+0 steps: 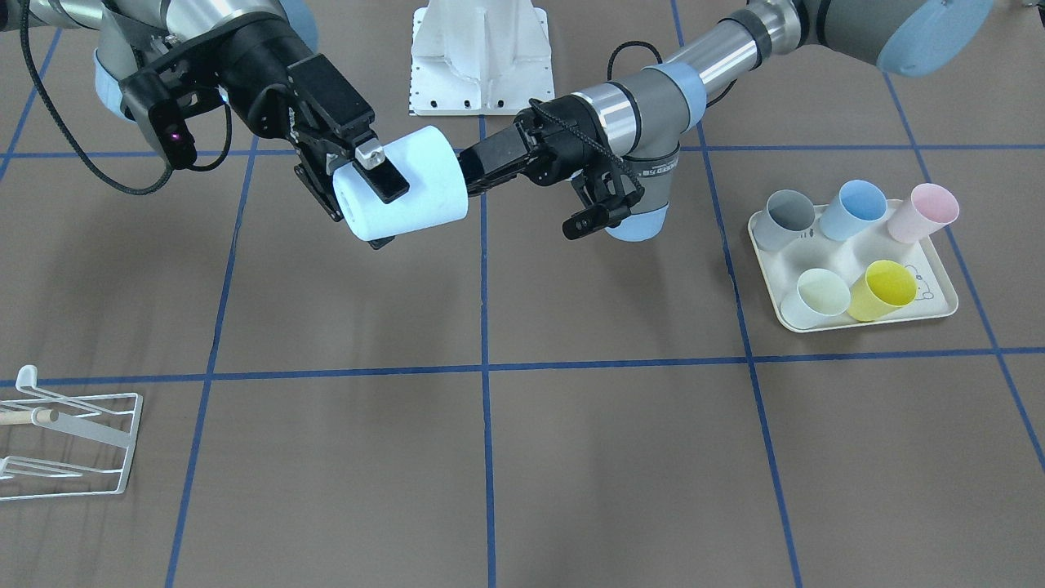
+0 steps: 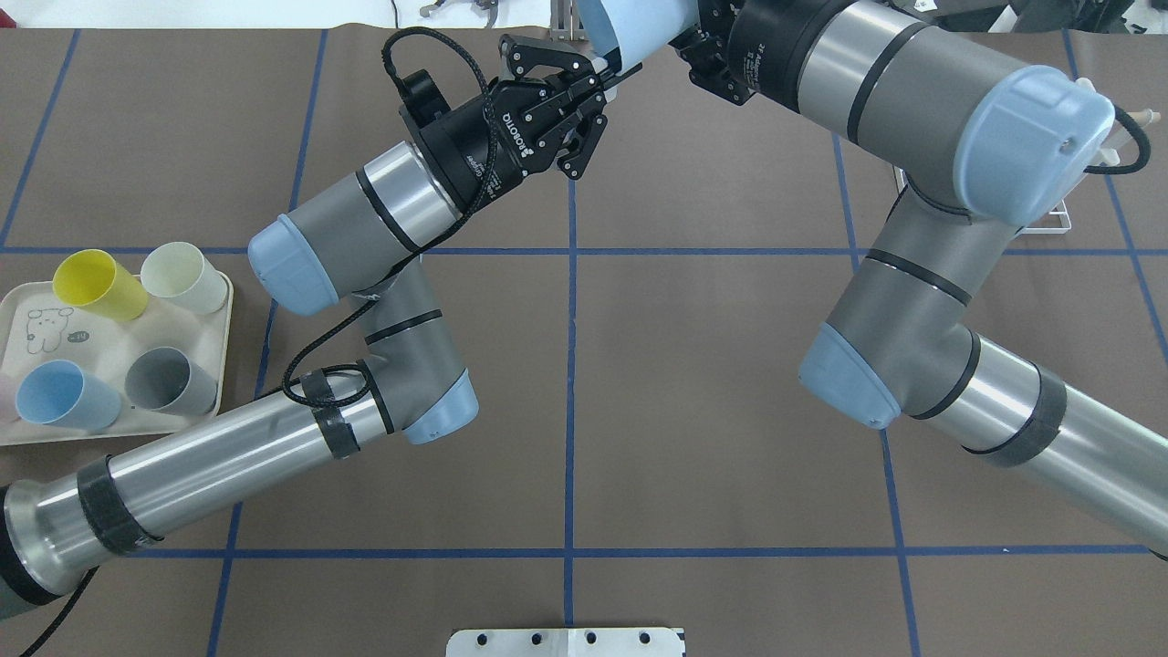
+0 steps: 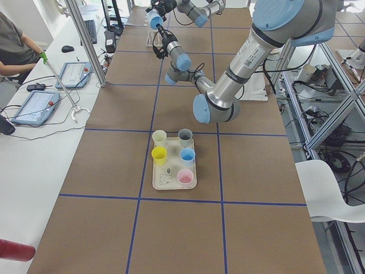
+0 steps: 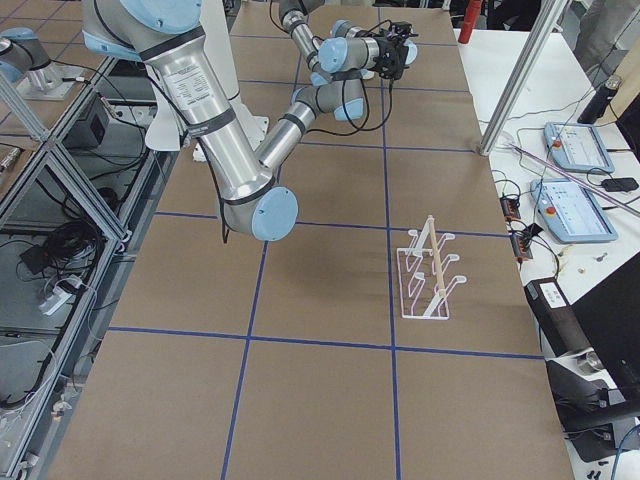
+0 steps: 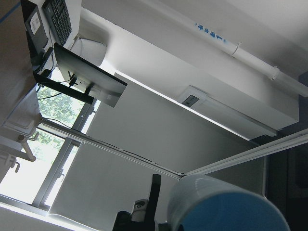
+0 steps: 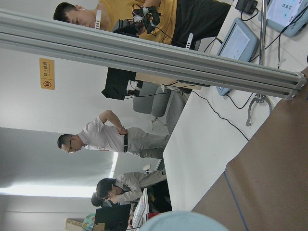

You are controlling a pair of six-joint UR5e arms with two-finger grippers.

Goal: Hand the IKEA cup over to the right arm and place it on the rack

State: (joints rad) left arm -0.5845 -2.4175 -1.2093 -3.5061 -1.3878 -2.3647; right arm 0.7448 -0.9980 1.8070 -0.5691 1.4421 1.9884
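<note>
**While my two grippers meet at the cup**

As seen from across the table, my right gripper (image 1: pixel 384 214) is open across the cup (image 1: pixel 420 184), one finger over its side and one under. The cup is held on its side in the air, mouth towards my left gripper (image 1: pixel 472 171). That gripper points level at the mouth with jaws narrow at the rim; they pinch it. The rack (image 1: pixel 90 429) stands well apart on my right, and the tray (image 1: pixel 939 312) with five other cups is on my left.

From overhead, my left arm folds at the elbow and stretches its wrist forward and right to the cup (image 2: pixel 630 27). My right arm bends in from the other side and hides its own gripper.

From the left end, the cup (image 3: pixel 155 21) hangs above the table's far half. From the right end, both wrists meet far off and the rack (image 4: pixel 432 270) is nearer.

My left wrist camera tilts up at the ceiling, with the cup's (image 5: pixel 221 207) blue inside at its lower edge. My right wrist camera shows a pale sliver of cup (image 6: pixel 190 224) and people beyond the table.
</note>
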